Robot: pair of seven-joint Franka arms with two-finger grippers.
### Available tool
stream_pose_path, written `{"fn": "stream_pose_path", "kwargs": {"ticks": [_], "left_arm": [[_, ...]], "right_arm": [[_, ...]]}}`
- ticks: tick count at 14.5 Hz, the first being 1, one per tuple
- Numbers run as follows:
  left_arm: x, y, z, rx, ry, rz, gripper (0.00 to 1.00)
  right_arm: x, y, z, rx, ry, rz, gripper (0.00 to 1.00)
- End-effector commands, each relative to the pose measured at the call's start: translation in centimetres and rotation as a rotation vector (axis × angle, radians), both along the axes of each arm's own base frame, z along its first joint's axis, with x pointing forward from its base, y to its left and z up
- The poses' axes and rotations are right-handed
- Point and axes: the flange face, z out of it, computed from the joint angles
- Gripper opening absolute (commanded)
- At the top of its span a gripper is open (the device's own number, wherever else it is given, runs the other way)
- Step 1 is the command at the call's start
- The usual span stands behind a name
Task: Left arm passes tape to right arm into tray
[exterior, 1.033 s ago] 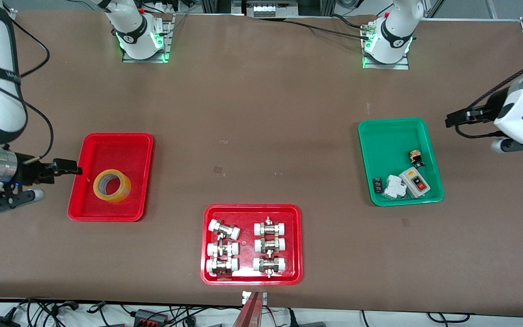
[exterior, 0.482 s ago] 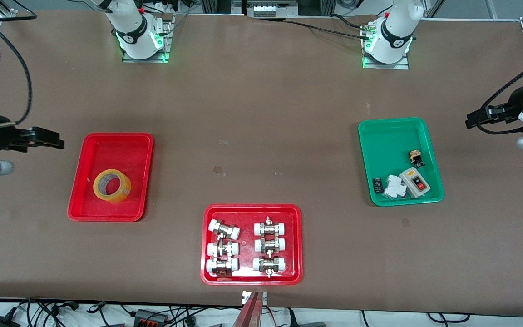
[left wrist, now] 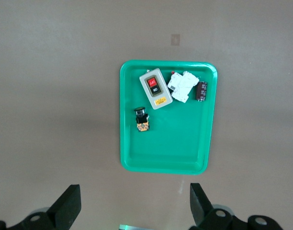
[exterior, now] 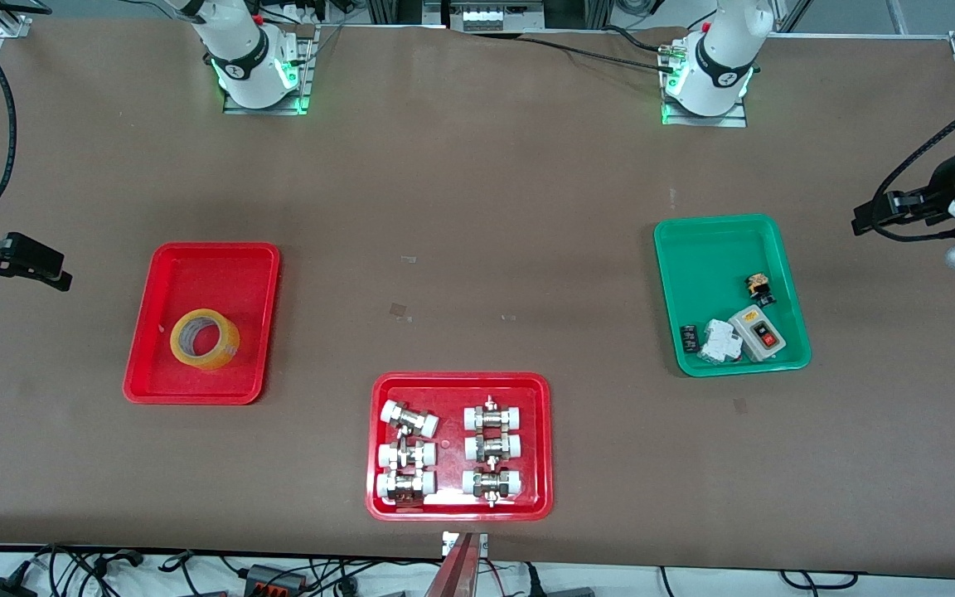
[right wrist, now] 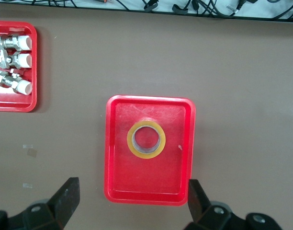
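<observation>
**Tape sits in the red tray**

I see the tape (exterior: 205, 339) lying flat in the tray (exterior: 164, 278), in the half nearer the front camera. My right gripper (right wrist: 131, 203) hangs wide open and empty over the tabletop (exterior: 477, 249), beside the tray. My left gripper (left wrist: 133, 206) is wide open too, up beside the green tray (exterior: 705, 249).
</observation>
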Motion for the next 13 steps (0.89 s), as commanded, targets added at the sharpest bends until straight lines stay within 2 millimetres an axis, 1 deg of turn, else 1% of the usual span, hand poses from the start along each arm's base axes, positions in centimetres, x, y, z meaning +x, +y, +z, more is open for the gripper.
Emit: {"fn": "stream_pose_path", "kwargs": {"ticks": [1,4,5,7,9,11,13], "left_arm": [[-1.1,-0.3,1.4,0.009,0.006,-0.017,1.0],[-1.0,-0.3,1.5,0.007,0.001,-0.021,1.0],[-1.0,-0.3,1.5,0.007,-0.001,-0.026,1.0],[-1.0,-0.3,1.5,0.006,-0.001,-0.031,1.0],[-1.0,-0.3,1.5,0.004,-0.001,-0.032,1.0],[-1.0,-0.4,1.5,-0.006,-0.001,-0.032,1.0],[-1.0,0.0,1.5,-0.019,-0.001,-0.024,1.0]], "right_arm": [[-2.0,-0.4,1.1,-0.025,-0.022,-0.025,1.0],[-3.3,-0.7,1.5,-0.027,-0.012,-0.027,1.0],[-4.3,-0.7,1.2,-0.028,-0.014,-0.027,1.0],[-6.5,-0.8,-0.1,-0.027,-0.032,-0.027,1.0],[-7.9,-1.0,-1.3,-0.024,-0.017,-0.033,1.0],[-8.9,-0.9,-1.5,-0.021,-0.008,-0.033,1.0],[-9.3,-1.1,-1.7,-0.016,-0.003,-0.038,1.0]]}}
